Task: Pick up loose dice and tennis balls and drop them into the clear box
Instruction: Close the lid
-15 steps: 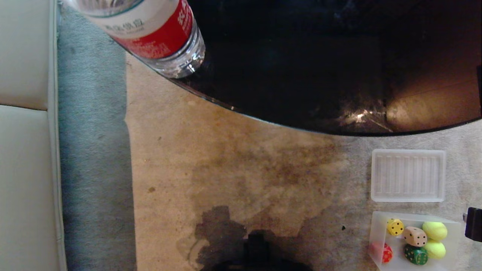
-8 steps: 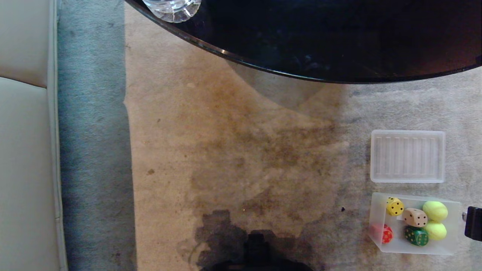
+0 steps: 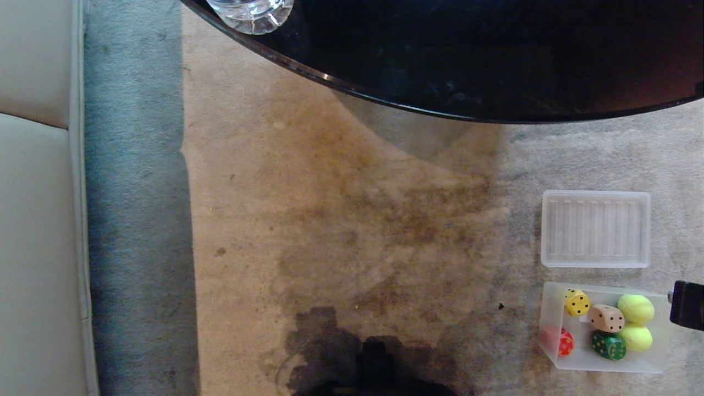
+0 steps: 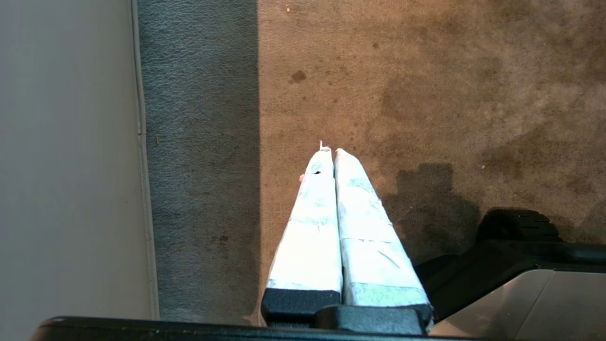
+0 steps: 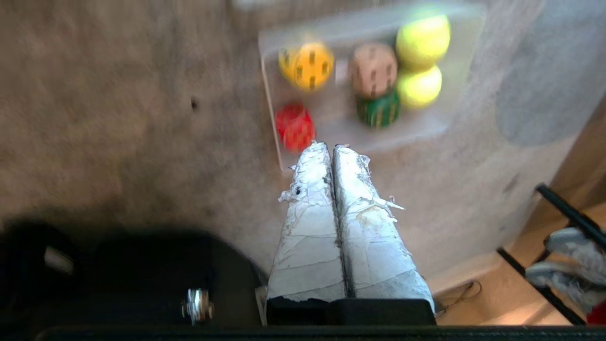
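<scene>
The clear box [image 3: 583,360] stands on the carpet at the lower right. Inside it lie a yellow die [image 3: 577,302], a tan die [image 3: 606,318] and two tennis balls [image 3: 636,308] [image 3: 637,336], along with a red die [image 3: 565,342] and a green die [image 3: 608,345]. In the right wrist view my right gripper [image 5: 330,148] is shut and empty, its tips just short of the box wall [image 5: 270,94] near the red die [image 5: 295,127]. A black part of that arm [image 3: 687,312] shows beside the box. My left gripper [image 4: 330,150] is shut over bare carpet.
A flat ribbed lid [image 3: 595,229] lies just beyond the box. A black round table [image 3: 495,55] with a bottle base [image 3: 250,14] spans the far side. A cream sofa [image 3: 33,220] lines the left. My base [image 3: 374,363] sits at the near edge. A shoe rack [image 5: 563,222] stands to the right.
The whole head view shifted early on, so the camera moved and then settled. The black part of the right arm at the right edge has crept a little further in beside the box.
</scene>
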`<state>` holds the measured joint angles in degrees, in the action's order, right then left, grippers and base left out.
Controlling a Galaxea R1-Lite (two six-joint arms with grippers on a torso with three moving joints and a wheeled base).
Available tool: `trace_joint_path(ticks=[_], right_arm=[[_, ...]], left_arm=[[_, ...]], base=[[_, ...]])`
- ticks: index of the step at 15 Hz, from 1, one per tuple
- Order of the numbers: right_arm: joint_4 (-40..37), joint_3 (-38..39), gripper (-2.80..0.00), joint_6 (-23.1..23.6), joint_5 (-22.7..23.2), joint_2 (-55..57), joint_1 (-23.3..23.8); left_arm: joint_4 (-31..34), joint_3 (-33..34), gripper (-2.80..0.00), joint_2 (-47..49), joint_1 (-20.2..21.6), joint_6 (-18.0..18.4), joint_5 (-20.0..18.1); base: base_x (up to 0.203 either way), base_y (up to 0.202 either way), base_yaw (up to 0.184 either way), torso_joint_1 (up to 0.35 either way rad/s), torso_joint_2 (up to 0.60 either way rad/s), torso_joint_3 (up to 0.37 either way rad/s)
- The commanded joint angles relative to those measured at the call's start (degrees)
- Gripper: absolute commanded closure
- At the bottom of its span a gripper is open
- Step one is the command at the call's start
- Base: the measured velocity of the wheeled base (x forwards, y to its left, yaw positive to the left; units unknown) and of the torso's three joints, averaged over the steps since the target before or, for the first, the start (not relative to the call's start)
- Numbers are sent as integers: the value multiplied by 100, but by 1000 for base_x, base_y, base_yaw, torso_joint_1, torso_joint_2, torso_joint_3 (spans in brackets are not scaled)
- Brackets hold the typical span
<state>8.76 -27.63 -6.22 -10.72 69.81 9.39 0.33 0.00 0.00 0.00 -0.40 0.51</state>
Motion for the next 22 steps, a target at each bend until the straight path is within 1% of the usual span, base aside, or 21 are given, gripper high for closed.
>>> trace_joint_path(ticks=[1, 3, 5, 8, 10, 13, 15, 16, 17, 21, 22], right_arm=[[138, -240, 0, -11, -4, 430, -6], [493, -357, 0, -28, 78, 893, -6], [907, -422, 0, -28, 268, 1394, 21], [1690, -432, 0, -1, 478, 2037, 102], [2565, -458, 0, -2, 910, 2504, 255], [3096, -649, 0, 16, 1503, 3042, 351], [3283, -771, 0, 35, 1705, 3404, 346], [3506, -824, 0, 107, 1858, 3597, 345], [3708, -874, -280, 231, 1990, 3705, 345], [3712, -876, -280, 235, 1994, 3707, 345], [3736, -942, -280, 348, 1996, 3761, 345]], left_arm=[[2, 0, 0, 0, 0, 5, 2], [2, 0, 0, 0, 0, 5, 2], [2, 0, 0, 0, 0, 3, 2], [2, 0, 0, 0, 0, 5, 2], [2, 0, 0, 0, 0, 5, 2], [2, 0, 0, 0, 0, 5, 2], [2, 0, 0, 0, 0, 5, 2], [2, 0, 0, 0, 0, 5, 2], [2, 0, 0, 0, 0, 5, 2], [2, 0, 0, 0, 0, 5, 2], [2, 0, 0, 0, 0, 5, 2]], base=[[0, 0, 0, 0, 0, 0], [0, 0, 0, 0, 0, 0], [0, 0, 0, 0, 0, 0], [0, 0, 0, 0, 0, 0], [0, 0, 0, 0, 0, 0], [0, 0, 0, 0, 0, 0], [0, 0, 0, 0, 0, 0], [0, 0, 0, 0, 0, 0], [0, 0, 0, 0, 0, 0], [0, 0, 0, 0, 0, 0], [0, 0, 0, 0, 0, 0]])
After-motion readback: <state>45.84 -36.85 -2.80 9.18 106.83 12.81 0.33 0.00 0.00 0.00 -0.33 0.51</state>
